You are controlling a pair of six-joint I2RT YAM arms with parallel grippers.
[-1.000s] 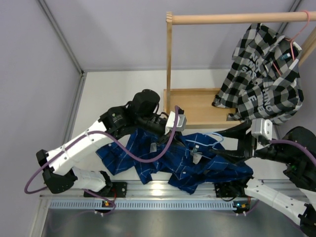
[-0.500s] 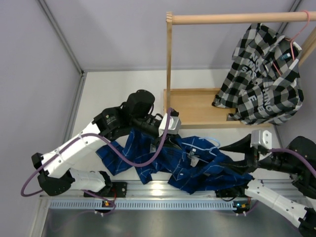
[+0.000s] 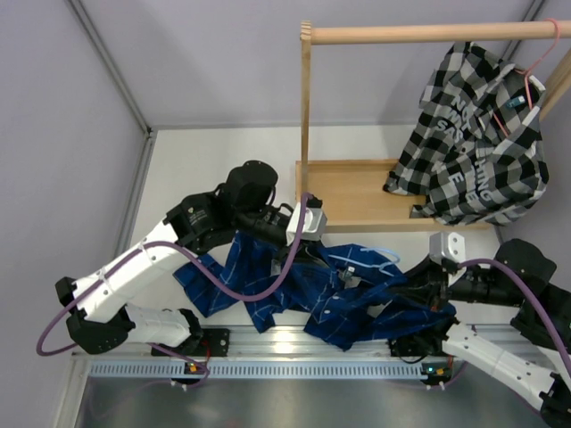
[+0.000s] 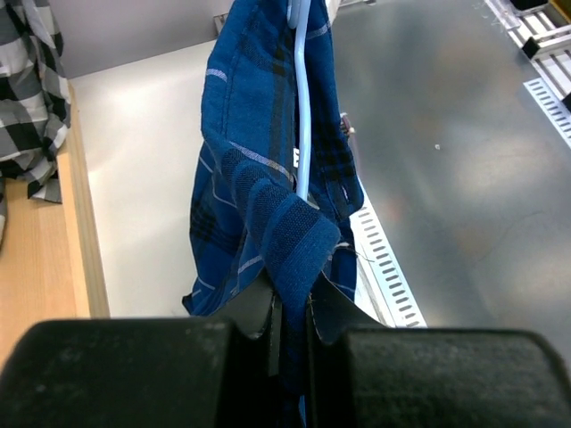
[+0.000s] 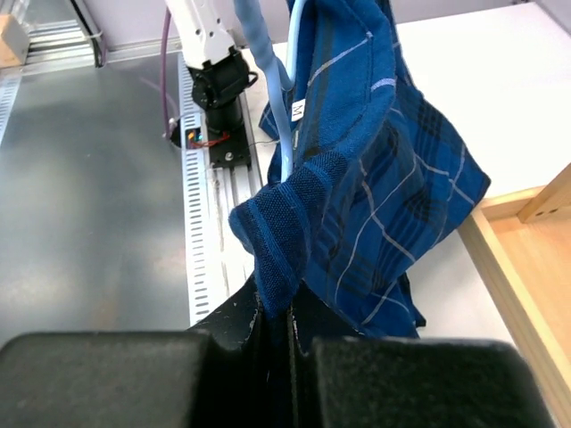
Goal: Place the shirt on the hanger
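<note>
The left end effector (image 4: 290,308) and right end effector (image 5: 277,316) each pinch the shirt (image 4: 259,169), which hangs between them with the hanger (image 4: 302,107) just beyond. Pulling too hard may make the cloth slip out.

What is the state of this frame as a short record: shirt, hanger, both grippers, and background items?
shirt: royal-blue plaid button-up shirt, bunched, held between the two arms
hanger: thin light-blue wire hanger, partly covered by the shirt
left gripper: shut on a shirt fold
right gripper: shut on a shirt fold
background: black-and-white checked shirt hanging on wooden rack
</note>
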